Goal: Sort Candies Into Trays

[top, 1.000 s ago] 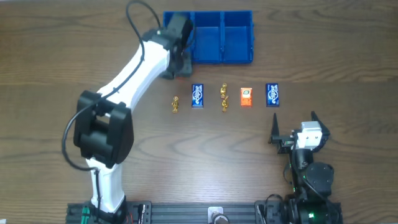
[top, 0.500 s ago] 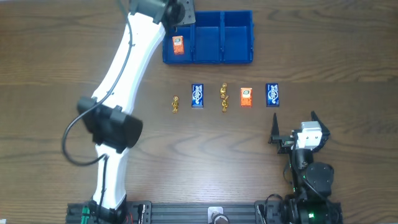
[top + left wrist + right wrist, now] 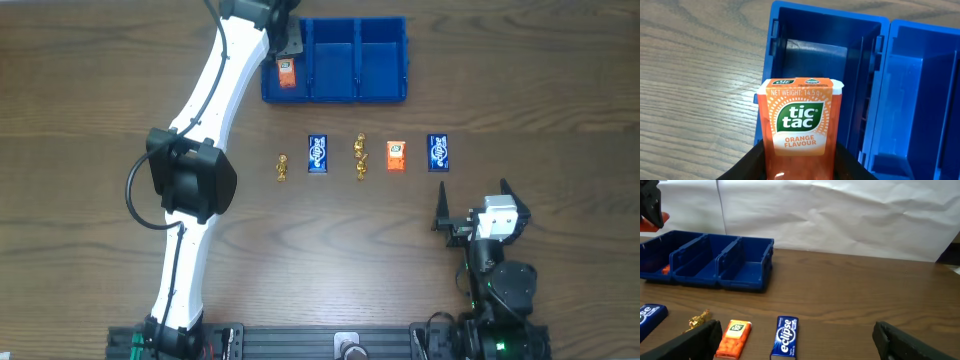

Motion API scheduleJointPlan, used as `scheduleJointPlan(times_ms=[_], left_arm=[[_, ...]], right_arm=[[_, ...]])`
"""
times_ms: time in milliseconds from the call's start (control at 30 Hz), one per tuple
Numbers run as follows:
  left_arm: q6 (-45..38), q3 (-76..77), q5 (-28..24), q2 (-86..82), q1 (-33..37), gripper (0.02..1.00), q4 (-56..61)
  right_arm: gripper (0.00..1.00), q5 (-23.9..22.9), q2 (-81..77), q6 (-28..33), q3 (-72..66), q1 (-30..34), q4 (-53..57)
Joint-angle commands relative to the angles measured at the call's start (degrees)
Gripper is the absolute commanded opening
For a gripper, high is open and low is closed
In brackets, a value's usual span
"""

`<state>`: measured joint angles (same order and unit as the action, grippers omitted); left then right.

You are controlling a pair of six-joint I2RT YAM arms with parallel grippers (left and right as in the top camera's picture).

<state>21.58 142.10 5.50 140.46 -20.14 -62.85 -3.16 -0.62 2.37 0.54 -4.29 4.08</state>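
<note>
My left gripper (image 3: 801,152) is shut on an orange candy box (image 3: 802,117) and holds it above the left compartment of the blue tray (image 3: 875,90). From above, that gripper (image 3: 285,45) sits at the tray's (image 3: 385,92) left end, with an orange box (image 3: 286,72) showing in the compartment below it. On the table lie a gold candy (image 3: 283,167), a blue pack (image 3: 318,153), two gold candies (image 3: 360,157), an orange box (image 3: 396,155) and another blue pack (image 3: 438,152). My right gripper (image 3: 470,212) stands open, raised and near its base, nearer than that row.
In the right wrist view, the tray (image 3: 747,272) has three compartments, and something orange (image 3: 664,269) lies in the far one. White sheeting hangs behind the table. Bare wood lies between the candy row and the arm bases.
My left arm has risen a little from beside the tray's front corner to over the left compartment, carrying the orange box. The right arm has not moved.
</note>
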Motion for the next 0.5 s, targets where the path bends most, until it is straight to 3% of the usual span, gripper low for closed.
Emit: scheduleJointPlan(times_ms=[33, 200, 367, 500], left_arm=[[-1.09, 1.29, 0.42, -0.31, -0.13, 0.362, -0.13], [-1.73, 1.29, 0.00, -0.31, -0.13, 0.446, -0.13], [-1.70, 1.31, 0.02, -0.44, -0.13, 0.689, 0.00], [-1.62, 1.42, -0.68, -1.36, -0.59, 0.702, -0.17]], right_arm=[[0.998, 0.33, 0.39, 0.70, -0.11, 0.31, 0.35], [0.998, 0.33, 0.39, 0.72, -0.09, 0.31, 0.33], [0.998, 0.33, 0.39, 0.72, -0.09, 0.31, 0.35], [0.998, 0.33, 0.39, 0.72, -0.09, 0.31, 0.33]])
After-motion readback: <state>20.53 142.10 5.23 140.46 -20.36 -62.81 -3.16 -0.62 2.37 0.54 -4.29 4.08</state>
